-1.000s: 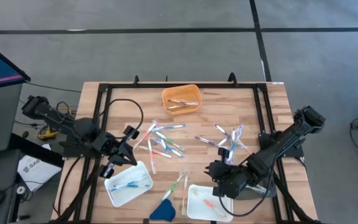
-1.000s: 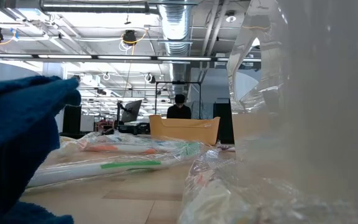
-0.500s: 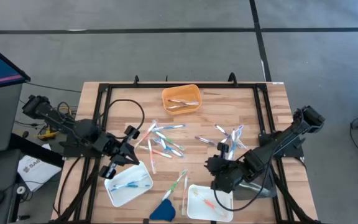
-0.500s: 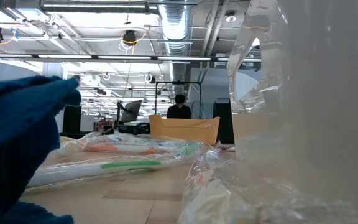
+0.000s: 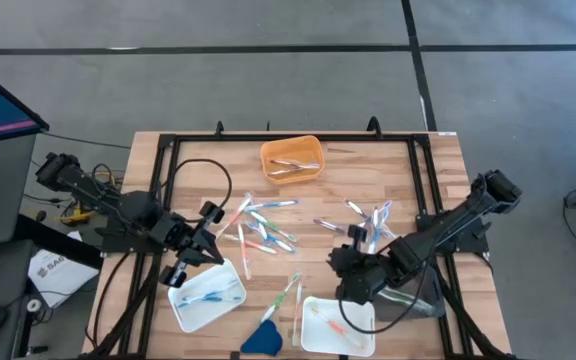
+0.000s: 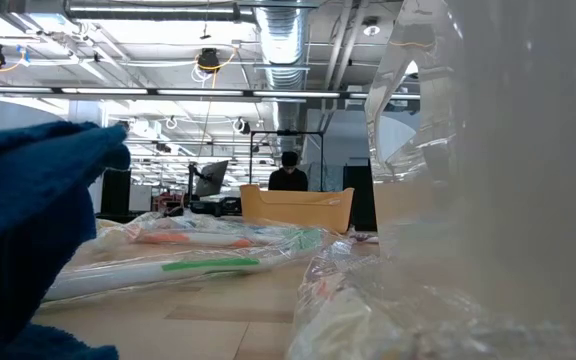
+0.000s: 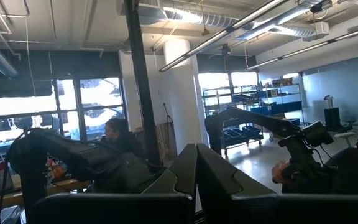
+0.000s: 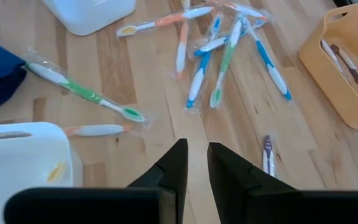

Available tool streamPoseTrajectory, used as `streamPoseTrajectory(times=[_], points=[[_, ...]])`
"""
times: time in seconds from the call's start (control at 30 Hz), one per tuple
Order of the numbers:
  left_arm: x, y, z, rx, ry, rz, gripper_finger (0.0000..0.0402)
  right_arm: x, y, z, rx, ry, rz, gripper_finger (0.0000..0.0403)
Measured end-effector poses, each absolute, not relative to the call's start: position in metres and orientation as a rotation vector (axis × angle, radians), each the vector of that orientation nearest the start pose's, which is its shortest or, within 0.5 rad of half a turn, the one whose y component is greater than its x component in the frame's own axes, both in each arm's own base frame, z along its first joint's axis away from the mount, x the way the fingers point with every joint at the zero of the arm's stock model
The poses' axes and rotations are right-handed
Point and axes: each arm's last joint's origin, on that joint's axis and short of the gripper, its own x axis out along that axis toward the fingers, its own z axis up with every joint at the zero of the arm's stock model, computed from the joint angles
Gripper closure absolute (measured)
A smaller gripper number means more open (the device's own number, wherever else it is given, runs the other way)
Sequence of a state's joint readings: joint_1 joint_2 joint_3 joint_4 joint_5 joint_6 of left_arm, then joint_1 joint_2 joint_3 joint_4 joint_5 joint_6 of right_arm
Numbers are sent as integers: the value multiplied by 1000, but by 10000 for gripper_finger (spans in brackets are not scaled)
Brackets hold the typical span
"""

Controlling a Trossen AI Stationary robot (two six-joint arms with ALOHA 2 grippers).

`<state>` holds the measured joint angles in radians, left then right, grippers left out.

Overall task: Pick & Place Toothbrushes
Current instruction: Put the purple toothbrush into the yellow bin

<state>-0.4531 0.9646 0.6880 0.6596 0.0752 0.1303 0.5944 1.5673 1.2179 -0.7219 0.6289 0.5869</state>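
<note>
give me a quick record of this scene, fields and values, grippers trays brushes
left gripper: shut, empty, by the left white tray
right gripper: nearly shut, holds nothing visible, above the right white tray
left white tray: blue brushes inside
right white tray: orange brush inside
orange basket: far side, few brushes inside
loose brushes: two piles mid-table
blue cloth: between the white trays
</note>
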Motion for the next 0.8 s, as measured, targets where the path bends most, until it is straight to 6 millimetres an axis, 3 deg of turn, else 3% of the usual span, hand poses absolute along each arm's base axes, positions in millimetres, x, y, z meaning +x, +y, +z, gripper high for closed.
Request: streamPoseTrajectory(times=[0.8], points=[[190, -93, 347, 125, -426, -437, 401, 280, 143, 260, -152, 837, -295, 347]])
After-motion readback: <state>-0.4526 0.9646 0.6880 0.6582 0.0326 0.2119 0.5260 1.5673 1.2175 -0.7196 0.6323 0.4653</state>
